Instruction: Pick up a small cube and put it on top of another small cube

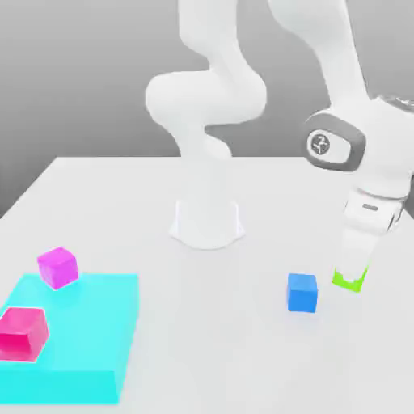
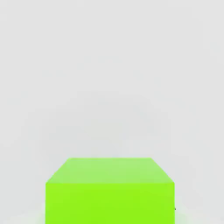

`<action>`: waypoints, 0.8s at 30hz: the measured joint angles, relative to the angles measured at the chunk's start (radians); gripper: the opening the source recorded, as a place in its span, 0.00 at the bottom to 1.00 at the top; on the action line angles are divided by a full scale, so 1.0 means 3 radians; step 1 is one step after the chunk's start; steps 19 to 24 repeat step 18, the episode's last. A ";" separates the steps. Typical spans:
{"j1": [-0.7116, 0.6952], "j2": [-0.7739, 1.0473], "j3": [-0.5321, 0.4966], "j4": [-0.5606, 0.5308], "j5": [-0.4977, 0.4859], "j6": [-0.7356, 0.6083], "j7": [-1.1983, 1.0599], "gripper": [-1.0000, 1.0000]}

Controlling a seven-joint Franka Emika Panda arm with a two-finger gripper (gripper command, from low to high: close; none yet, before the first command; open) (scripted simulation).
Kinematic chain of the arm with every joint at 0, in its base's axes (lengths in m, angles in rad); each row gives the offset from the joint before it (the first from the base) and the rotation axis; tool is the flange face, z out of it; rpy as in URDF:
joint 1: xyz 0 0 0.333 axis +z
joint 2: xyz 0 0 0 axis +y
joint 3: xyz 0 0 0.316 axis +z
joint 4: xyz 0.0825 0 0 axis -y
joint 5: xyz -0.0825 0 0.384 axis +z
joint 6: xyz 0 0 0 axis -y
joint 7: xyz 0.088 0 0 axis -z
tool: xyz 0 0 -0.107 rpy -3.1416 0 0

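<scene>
My gripper [image 1: 352, 272] reaches down at the exterior view's right, with its white fingers [image 1: 356, 251] closed over the small lime-green cube [image 1: 348, 283]. Just the cube's lower edge pokes out beneath them, at about table level. In the hand view the green cube [image 2: 109, 192] looms close against the white table. The other small cube, bright blue [image 1: 302, 292], sits on the table a short way toward the exterior view's left of the green one, apart from it.
A flat cyan platform [image 1: 81, 356] lies at the exterior view's lower left, carrying a pink-red cube [image 1: 23, 333]. A magenta cube [image 1: 57, 267] sits at its far edge. The arm's white base [image 1: 207, 222] stands mid-table.
</scene>
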 joint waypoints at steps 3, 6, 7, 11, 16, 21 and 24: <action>0.0181 -0.0368 -0.0194 -0.0267 0.0440 -0.0020 -0.0390 0.00; 0.0428 -0.0730 -0.0463 -0.0532 0.0866 -0.0042 -0.0768 0.00; 0.0471 -0.0762 -0.0514 -0.0586 0.0944 -0.0005 -0.0840 0.00; 0.0412 -0.0427 -0.0497 -0.0624 0.0888 0.0384 -0.0820 0.00; 0.0267 0.0142 -0.0505 -0.0615 0.0429 0.0931 -0.0512 1.00; 0.0266 0.0142 -0.0505 -0.0615 0.0429 0.0931 -0.0512 1.00; 0.0266 0.0142 -0.0505 -0.0615 0.0429 0.0931 -0.0512 1.00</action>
